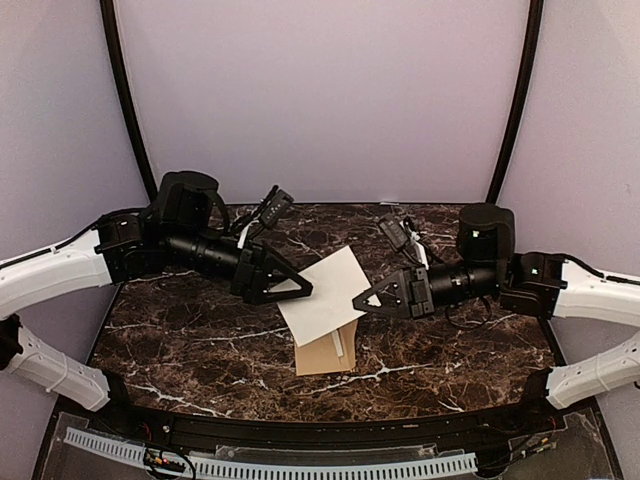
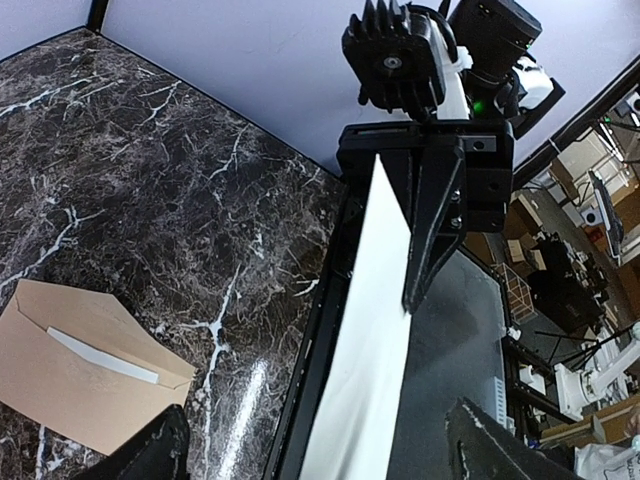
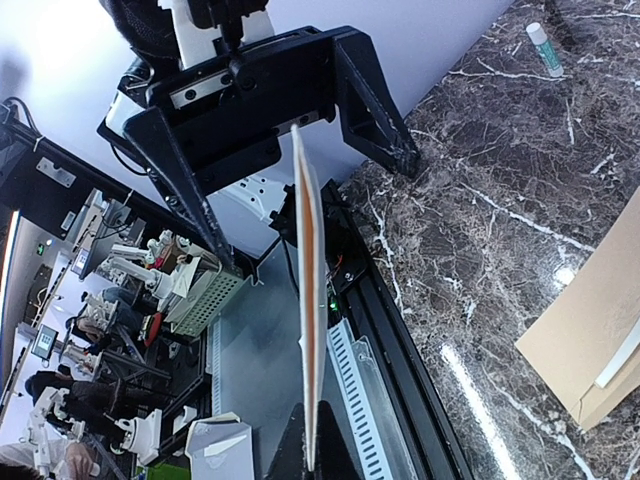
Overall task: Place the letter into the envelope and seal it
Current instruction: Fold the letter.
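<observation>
The letter [image 1: 325, 292] is a pale sheet held tilted in the air above the table's middle. My right gripper [image 1: 368, 300] is shut on its right edge; in the right wrist view the letter [image 3: 310, 300] shows edge-on, pinched at my right gripper [image 3: 312, 455]. My left gripper [image 1: 303, 290] is open, its jaws wide apart on either side of the letter's left edge [image 2: 375, 320]. The brown envelope [image 1: 325, 355] lies flat below the letter, flap open with a white strip showing, and it also shows in the left wrist view [image 2: 80, 370] and the right wrist view [image 3: 590, 330].
The dark marble table [image 1: 180, 340] ends at a black front rail [image 1: 300, 435]. A small white tube [image 3: 545, 50] lies on the table far from the envelope. Lilac walls close in the back and sides.
</observation>
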Motion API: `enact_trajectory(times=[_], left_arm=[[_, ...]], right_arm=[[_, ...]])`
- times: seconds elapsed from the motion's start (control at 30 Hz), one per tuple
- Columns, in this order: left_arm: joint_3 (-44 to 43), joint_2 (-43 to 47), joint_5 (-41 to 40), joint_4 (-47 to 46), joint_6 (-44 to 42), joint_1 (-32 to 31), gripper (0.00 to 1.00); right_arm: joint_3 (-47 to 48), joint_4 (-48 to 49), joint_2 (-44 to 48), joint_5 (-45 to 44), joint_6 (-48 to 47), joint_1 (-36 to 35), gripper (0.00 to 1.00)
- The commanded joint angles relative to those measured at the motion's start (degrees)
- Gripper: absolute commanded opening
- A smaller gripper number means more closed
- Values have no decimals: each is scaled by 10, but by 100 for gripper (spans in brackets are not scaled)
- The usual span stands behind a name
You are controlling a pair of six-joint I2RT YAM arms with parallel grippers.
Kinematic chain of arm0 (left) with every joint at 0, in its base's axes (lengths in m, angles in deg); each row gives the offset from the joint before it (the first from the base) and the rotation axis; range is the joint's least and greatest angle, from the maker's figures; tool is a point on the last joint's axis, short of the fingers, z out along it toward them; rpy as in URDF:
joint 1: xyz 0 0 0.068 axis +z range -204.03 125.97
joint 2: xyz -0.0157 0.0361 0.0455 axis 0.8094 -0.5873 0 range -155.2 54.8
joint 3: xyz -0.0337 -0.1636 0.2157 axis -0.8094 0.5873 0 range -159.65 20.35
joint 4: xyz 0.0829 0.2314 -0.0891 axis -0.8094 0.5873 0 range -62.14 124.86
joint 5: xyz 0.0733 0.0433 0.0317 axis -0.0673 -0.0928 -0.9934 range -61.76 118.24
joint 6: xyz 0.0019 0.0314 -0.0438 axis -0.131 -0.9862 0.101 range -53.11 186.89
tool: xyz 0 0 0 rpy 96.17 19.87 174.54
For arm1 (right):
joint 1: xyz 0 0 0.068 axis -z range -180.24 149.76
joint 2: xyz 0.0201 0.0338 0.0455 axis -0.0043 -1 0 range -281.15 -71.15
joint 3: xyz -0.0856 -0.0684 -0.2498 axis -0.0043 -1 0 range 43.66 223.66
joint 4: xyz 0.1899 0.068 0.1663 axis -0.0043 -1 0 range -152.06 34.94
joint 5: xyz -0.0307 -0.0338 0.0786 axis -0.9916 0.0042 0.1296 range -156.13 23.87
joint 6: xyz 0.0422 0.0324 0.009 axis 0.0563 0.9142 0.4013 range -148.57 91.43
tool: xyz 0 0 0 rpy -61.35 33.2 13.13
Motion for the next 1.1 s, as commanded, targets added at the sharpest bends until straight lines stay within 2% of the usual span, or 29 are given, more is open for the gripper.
enact_trajectory(times=[0.0, 0.07, 0.13, 0.37, 0.53, 0.7, 0.97, 1.07], left_arm=[[-26, 2, 42, 9, -18, -5, 90], [-27, -1, 46, 11, -20, -6, 90], [-29, -3, 52, 13, -21, -6, 85], [-26, -11, 63, 23, -24, -7, 61], [-24, -13, 60, 23, -23, -7, 39], [-22, -16, 60, 17, -19, -7, 26], [-22, -22, 66, 16, -16, -7, 13], [-21, -22, 67, 14, -14, -7, 13]], right_arm=[[15, 26, -13, 17, -3, -9, 0], [18, 32, -20, 18, -4, -11, 0], [22, 32, -27, 20, -6, -12, 0], [30, 30, -41, 23, -10, -13, 0], [34, 23, -43, 23, -14, -12, 0], [36, 20, -44, 19, -19, -12, 0], [63, -38, -51, 12, -44, -13, 0], [76, -59, -58, 11, -56, -13, 0]])
